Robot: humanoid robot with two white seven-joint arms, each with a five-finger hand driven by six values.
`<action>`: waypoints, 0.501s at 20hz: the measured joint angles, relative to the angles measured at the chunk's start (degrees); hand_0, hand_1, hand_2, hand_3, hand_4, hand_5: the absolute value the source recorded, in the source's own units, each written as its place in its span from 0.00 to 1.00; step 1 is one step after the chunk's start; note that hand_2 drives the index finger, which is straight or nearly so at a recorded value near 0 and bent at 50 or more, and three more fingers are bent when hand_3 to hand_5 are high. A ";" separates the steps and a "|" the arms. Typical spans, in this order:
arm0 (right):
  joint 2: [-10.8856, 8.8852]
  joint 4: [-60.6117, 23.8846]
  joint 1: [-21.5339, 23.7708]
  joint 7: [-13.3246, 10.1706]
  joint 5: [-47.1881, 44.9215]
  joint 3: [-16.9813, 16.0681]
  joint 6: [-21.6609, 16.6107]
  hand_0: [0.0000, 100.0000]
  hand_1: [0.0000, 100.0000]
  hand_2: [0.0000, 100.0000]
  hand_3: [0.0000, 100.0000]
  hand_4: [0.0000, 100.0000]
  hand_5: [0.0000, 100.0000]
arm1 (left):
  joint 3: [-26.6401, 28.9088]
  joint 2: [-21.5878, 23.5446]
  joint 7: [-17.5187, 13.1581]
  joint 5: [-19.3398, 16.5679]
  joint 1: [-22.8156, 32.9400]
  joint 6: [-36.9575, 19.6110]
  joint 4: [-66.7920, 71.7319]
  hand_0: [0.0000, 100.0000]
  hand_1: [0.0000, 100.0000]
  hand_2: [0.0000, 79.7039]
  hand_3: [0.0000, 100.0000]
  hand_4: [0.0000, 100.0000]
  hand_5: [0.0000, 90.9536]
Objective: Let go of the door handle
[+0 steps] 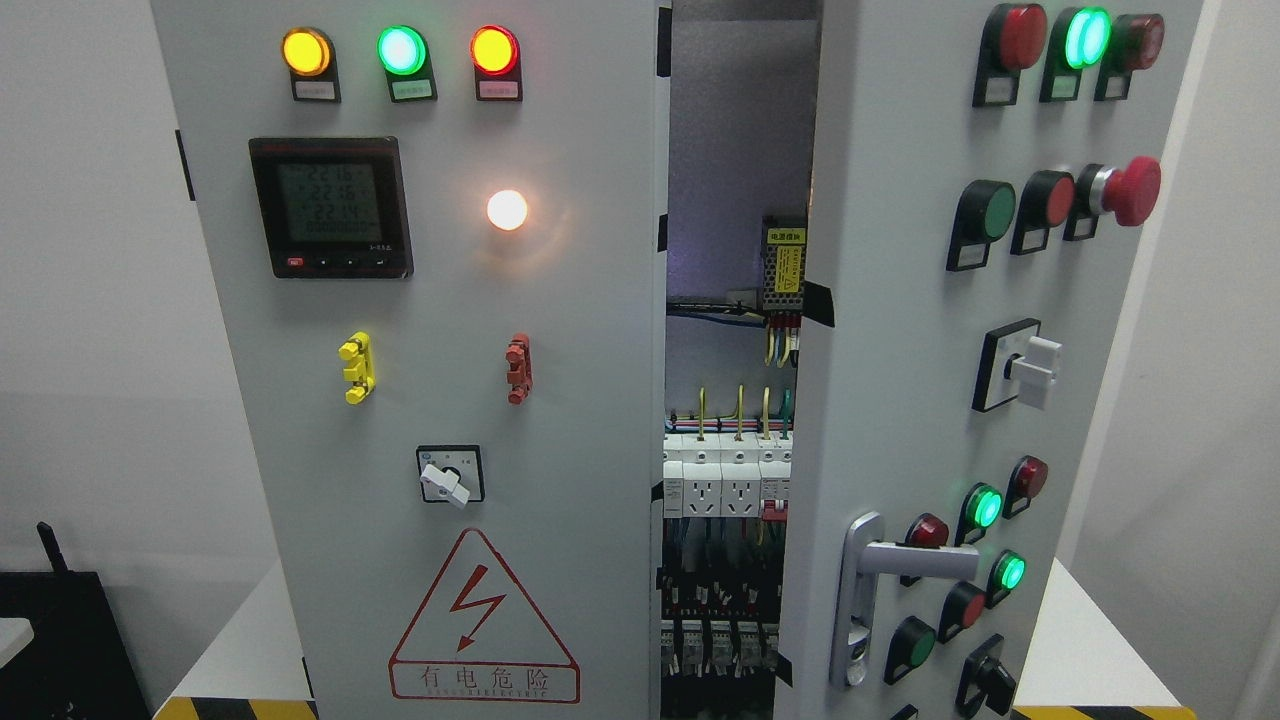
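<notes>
A grey electrical cabinet fills the head view. Its right door (900, 400) stands swung open toward me, showing the wiring and breakers (725, 480) inside. A silver lever handle (905, 560) sits low on that door, pointing right from its lock plate (858, 600), with nothing touching it. Neither of my hands nor arms shows anywhere in the picture.
The left door (450, 400) is closed and carries four lit lamps, a digital meter (330, 207), a rotary switch (449, 478) and a red warning triangle (483, 620). Buttons, lamps and a red emergency stop (1130, 190) stick out of the open door. White table (1090, 650) below.
</notes>
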 measured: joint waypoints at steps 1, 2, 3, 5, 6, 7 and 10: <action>0.71 2.22 0.28 0.04 -0.08 -0.41 -0.59 0.50 0.25 0.41 0.72 0.60 0.68 | 0.00 0.00 0.00 0.00 0.00 0.00 -0.01 0.12 0.39 0.00 0.00 0.00 0.00; 1.34 4.55 0.55 0.13 -0.17 -0.83 -0.92 0.50 0.25 0.41 0.72 0.60 0.67 | 0.00 0.00 0.00 0.00 0.00 0.00 0.00 0.12 0.39 0.00 0.00 0.00 0.00; 1.97 7.01 0.75 0.16 -0.23 -1.26 -1.16 0.50 0.25 0.40 0.70 0.59 0.66 | 0.00 0.00 0.00 0.00 0.00 0.00 -0.01 0.12 0.39 0.00 0.00 0.00 0.00; 2.99 11.60 1.01 0.74 -0.35 -1.96 -1.57 0.51 0.24 0.37 0.67 0.56 0.61 | 0.00 0.00 0.00 0.00 0.00 0.00 -0.01 0.12 0.39 0.00 0.00 0.00 0.00; 3.44 14.15 1.15 1.35 -0.41 -2.28 -1.66 0.52 0.23 0.35 0.63 0.53 0.57 | 0.00 0.00 0.00 0.00 0.00 0.00 0.00 0.12 0.39 0.00 0.00 0.00 0.00; 3.84 16.49 1.22 2.10 -0.45 -2.54 -1.72 0.52 0.23 0.32 0.59 0.49 0.53 | 0.00 0.00 0.00 0.00 0.00 0.00 -0.01 0.12 0.39 0.00 0.00 0.00 0.00; 4.92 23.63 1.40 4.50 -0.52 -3.23 -1.84 0.52 0.22 0.26 0.47 0.39 0.45 | 0.00 0.00 0.00 0.00 0.00 0.00 0.00 0.12 0.39 0.00 0.00 0.00 0.00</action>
